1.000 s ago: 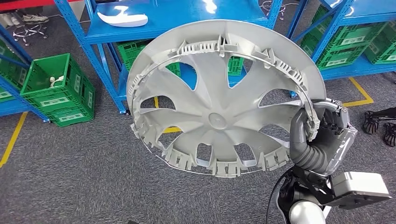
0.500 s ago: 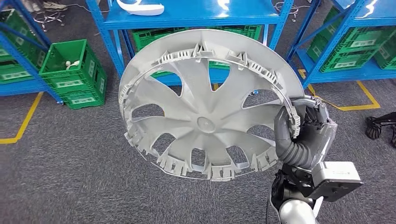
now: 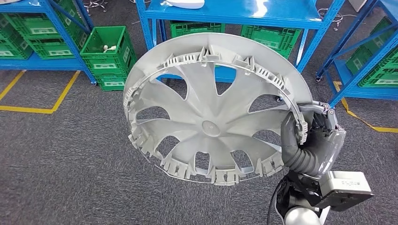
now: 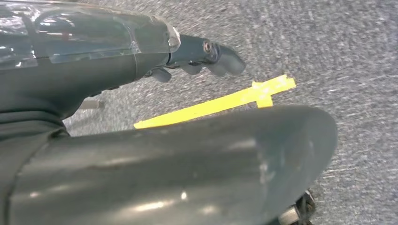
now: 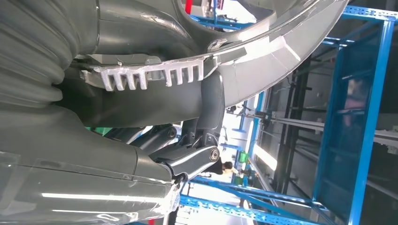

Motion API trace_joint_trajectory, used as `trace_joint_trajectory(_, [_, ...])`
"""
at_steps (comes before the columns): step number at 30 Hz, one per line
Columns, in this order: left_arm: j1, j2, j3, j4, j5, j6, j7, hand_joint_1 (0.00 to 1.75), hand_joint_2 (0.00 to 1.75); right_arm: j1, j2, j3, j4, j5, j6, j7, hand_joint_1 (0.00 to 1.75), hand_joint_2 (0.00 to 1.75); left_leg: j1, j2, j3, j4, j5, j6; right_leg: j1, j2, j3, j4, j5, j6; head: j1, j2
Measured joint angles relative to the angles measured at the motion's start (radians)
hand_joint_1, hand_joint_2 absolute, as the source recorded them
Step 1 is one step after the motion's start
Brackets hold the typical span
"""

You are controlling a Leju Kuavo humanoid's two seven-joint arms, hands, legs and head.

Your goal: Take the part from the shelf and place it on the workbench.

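- We see green crates (image 3: 105,56) standing on the floor (image 3: 61,159) beside the blue shelf (image 3: 225,11); the open one nearest us holds a small white item (image 3: 107,47) that we cannot identify.
- More green crates (image 3: 272,36) sit on the shelf's lower board, and others (image 3: 28,35) fill the rack at the far left and the rack (image 3: 375,65) at the right; we cannot tell what is in them.
- A white object (image 3: 185,3) lies on the shelf board, cut off by the upper edge of the head view.
- The part (image 3: 211,117), a large grey wheel cover with spokes and clip tabs around its ring, hangs in the air in front of the shelf, tilted, its inner side towards us.
- The right robot hand (image 3: 302,133) grips the part at its rim on the right; in the right wrist view the fingers (image 5: 211,108) wrap over the rim's edge beside a toothed tab.
- The left robot hand (image 4: 197,54) holds nothing, its fingers loosely bent above grey carpet with a yellow tape line (image 4: 216,101).
- Yellow floor tape (image 3: 42,105) also marks the carpet near the crates, and the part hides much of the shelf's lower bay.
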Motion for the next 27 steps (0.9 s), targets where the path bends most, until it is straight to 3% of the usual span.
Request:
trace_joint_trajectory(1, [0.000,0.001,0.000,0.000,0.000,0.000,0.000,0.00,0.00,0.000,0.000,0.001,0.000,0.000,0.000,0.000,1.62,1.75,-0.001,0.019,-0.010,0.017,-0.014,-0.006,-0.002,-0.010,-0.001,-0.005,0.003,-0.005,-0.005,0.000])
trace_joint_trajectory(3, [-0.001,0.002,0.000,0.000,0.000,0.000,0.000,0.00,0.00,0.000,0.001,0.002,0.000,-0.001,0.000,0.000,1.62,1.75,0.004,0.062,-0.053,0.108,-0.074,-0.020,-0.003,-0.033,-0.002,-0.010,0.008,-0.011,-0.017,0.000])
trace_joint_trajectory(5, [-0.002,0.003,0.000,0.000,0.001,0.000,0.003,0.00,0.00,0.001,0.001,0.004,0.000,-0.008,0.000,0.000,1.62,1.75,0.015,0.071,-0.112,0.238,-0.132,-0.033,-0.001,-0.057,-0.006,-0.008,0.008,-0.012,-0.025,0.000])
trace_joint_trajectory(6, [-0.001,0.003,0.000,0.000,0.001,0.000,0.005,0.00,0.00,0.001,0.001,0.006,0.000,-0.013,0.000,0.000,1.62,1.75,0.020,0.071,-0.128,0.274,-0.139,-0.039,-0.001,-0.069,-0.007,-0.006,0.008,-0.012,-0.026,0.000])
trace_joint_trajectory(7, [0.000,0.003,-0.001,0.000,0.001,0.000,0.007,0.00,0.00,0.000,0.001,0.009,0.000,-0.018,0.000,-0.001,1.62,1.75,0.024,0.073,-0.126,0.273,-0.126,-0.043,-0.002,-0.081,-0.009,-0.004,0.008,-0.012,-0.028,0.000])
trace_joint_trajectory(8, [0.001,0.003,-0.001,0.001,0.001,0.000,0.009,0.00,0.00,0.000,0.001,0.012,0.000,-0.025,0.000,-0.001,1.62,1.75,0.028,0.080,-0.104,0.233,-0.096,-0.046,-0.002,-0.092,-0.009,-0.002,0.007,-0.010,-0.029,0.000])
trace_joint_trajectory(10, [0.000,0.004,-0.001,0.001,0.001,0.000,0.011,0.00,0.00,-0.001,0.001,0.015,0.000,-0.039,0.000,-0.004,1.62,1.75,0.029,0.124,-0.034,0.100,-0.034,-0.049,-0.002,-0.110,-0.010,0.005,0.003,-0.002,-0.031,0.000])
trace_joint_trajectory(12, [-0.001,0.005,-0.003,0.001,0.001,0.000,0.013,0.00,0.00,-0.003,0.001,0.017,0.000,-0.054,0.000,-0.009,1.62,1.75,0.023,0.158,0.000,0.022,-0.010,-0.037,0.002,-0.125,-0.013,0.013,0.001,0.011,-0.033,0.000])
trace_joint_trajectory(13, [-0.002,0.006,-0.005,0.001,0.001,0.001,0.014,0.00,0.00,-0.004,0.001,0.018,0.000,-0.061,0.000,-0.010,1.62,1.75,0.019,0.159,-0.002,0.017,-0.012,-0.028,0.003,-0.134,-0.013,0.014,0.002,0.017,-0.032,0.000])
trace_joint_trajectory(15, [0.000,0.008,-0.008,0.001,0.001,0.002,0.016,0.00,0.00,-0.007,0.000,0.019,0.001,-0.078,0.000,-0.015,1.62,1.75,0.018,0.135,-0.011,0.017,-0.005,-0.010,-0.001,-0.148,-0.015,0.015,0.000,0.028,-0.028,0.000])
trace_joint_trajectory(17, [-0.001,0.009,-0.009,0.002,0.001,0.008,0.014,0.00,0.00,-0.013,0.000,0.020,0.003,-0.099,0.000,-0.025,1.62,1.75,0.019,0.111,-0.016,0.014,0.005,0.007,-0.007,-0.115,-0.029,0.054,-0.035,0.038,-0.022,0.000])
trace_joint_trajectory(19, [-0.003,0.010,-0.011,0.002,0.000,0.018,0.009,0.00,0.00,-0.018,0.000,0.021,0.008,-0.117,0.000,-0.039,1.62,1.75,0.017,0.085,-0.021,0.014,0.012,0.018,-0.010,-0.060,-0.071,0.168,-0.106,0.042,-0.008,0.000])
trace_joint_trajectory(21, [-0.003,0.011,-0.016,0.001,-0.001,0.024,0.005,0.00,0.00,-0.020,0.000,0.023,0.016,-0.128,0.000,-0.049,1.62,1.75,0.011,0.059,-0.025,0.014,0.016,0.024,-0.008,-0.041,-0.114,0.279,-0.149,0.038,0.005,0.000])
trace_joint_trajectory(22, [-0.003,0.012,-0.019,0.001,-0.001,0.025,0.004,0.00,0.00,-0.022,0.000,0.025,0.020,-0.133,0.000,-0.054,1.62,1.75,0.008,0.045,-0.026,0.014,0.017,0.026,-0.008,-0.037,-0.119,0.292,-0.144,0.033,0.010,0.000])
trace_joint_trajectory(23, [-0.002,0.013,-0.022,0.001,0.000,0.027,0.003,0.00,0.00,-0.026,0.000,0.027,0.024,-0.137,0.000,-0.058,1.62,1.75,0.004,0.032,-0.026,0.014,0.018,0.027,-0.006,-0.034,-0.108,0.270,-0.120,0.027,0.013,0.000])
trace_joint_trajectory(25, [-0.002,0.014,-0.024,0.001,0.002,0.030,0.003,0.00,0.00,-0.037,0.000,0.032,0.030,-0.150,0.000,-0.065,1.62,1.75,-0.001,0.009,-0.025,0.015,0.019,0.028,-0.001,-0.008,-0.055,0.152,-0.049,0.009,0.017,0.000])
trace_joint_trajectory(27, [-0.004,0.015,-0.025,0.001,0.003,0.035,0.002,0.00,0.00,-0.049,-0.001,0.039,0.032,-0.173,0.000,-0.070,1.62,1.75,-0.002,-0.010,-0.030,0.017,0.023,0.023,0.002,0.026,-0.014,0.057,-0.009,-0.004,0.014,0.000])
